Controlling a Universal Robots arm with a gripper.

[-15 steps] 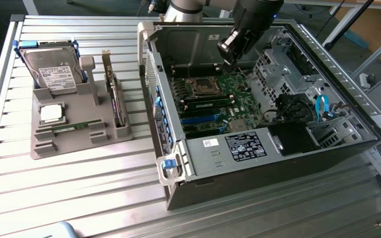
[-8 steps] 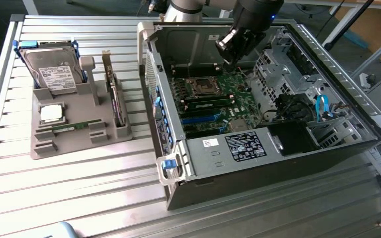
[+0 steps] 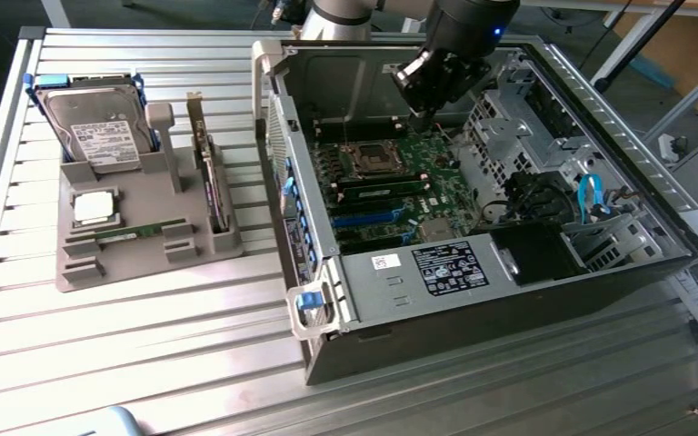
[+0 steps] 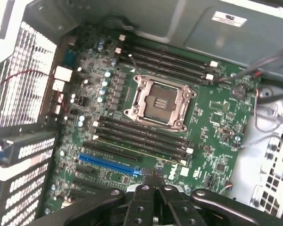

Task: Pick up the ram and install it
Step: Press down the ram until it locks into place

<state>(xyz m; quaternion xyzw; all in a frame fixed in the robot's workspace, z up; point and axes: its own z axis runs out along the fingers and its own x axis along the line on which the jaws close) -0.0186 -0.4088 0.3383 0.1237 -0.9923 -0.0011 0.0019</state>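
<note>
One ram (image 3: 139, 232) stick lies flat in the grey holder tray (image 3: 143, 263) on the desk (image 3: 106, 363), at the exterior view's left of the open computer case (image 3: 494, 300). Another stick (image 3: 380, 192) sits in a motherboard (image 4: 217, 117) slot. The gripper (image 4: 154, 181), jaws pressed together and holding nothing, hangs inside the case above the board.

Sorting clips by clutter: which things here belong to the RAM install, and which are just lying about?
Job: ram stick on tray; memory slots; gripper, jaws shut, over motherboard.
Lying about: hard drive; processor chip; expansion card.
</note>
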